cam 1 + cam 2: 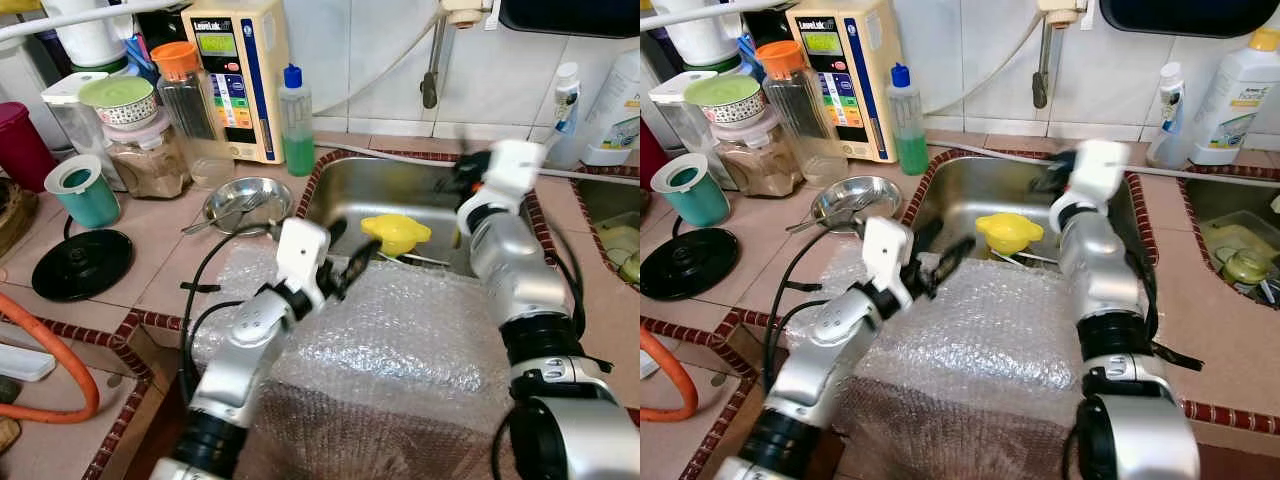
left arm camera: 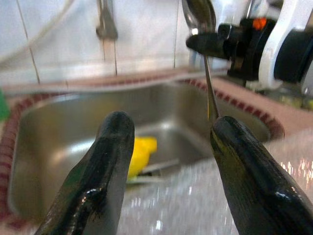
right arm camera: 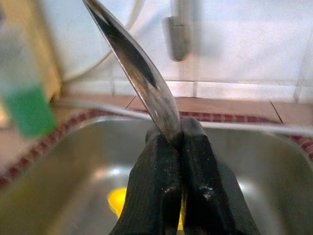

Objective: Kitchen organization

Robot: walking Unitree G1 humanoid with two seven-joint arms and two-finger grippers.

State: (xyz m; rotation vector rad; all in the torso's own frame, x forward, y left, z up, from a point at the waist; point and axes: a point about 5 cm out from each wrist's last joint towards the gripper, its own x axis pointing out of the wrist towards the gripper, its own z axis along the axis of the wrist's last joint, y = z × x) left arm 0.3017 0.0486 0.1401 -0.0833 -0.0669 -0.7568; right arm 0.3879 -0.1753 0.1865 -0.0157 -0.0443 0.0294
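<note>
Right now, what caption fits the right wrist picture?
Right gripper pinches a spoon above the sink.

Surface: tiled counter [image 1: 150,240]
On it: steel bowl [image 1: 246,203], black lid [image 1: 82,263], teal cup [image 1: 84,190], green bottle [image 1: 296,122], bubble wrap [image 1: 390,350]

Glossy metal spoon [image 3: 142,78], steel sink [image 1: 390,190]

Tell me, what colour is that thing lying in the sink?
Yellow; the left eye view shows it best.
</note>
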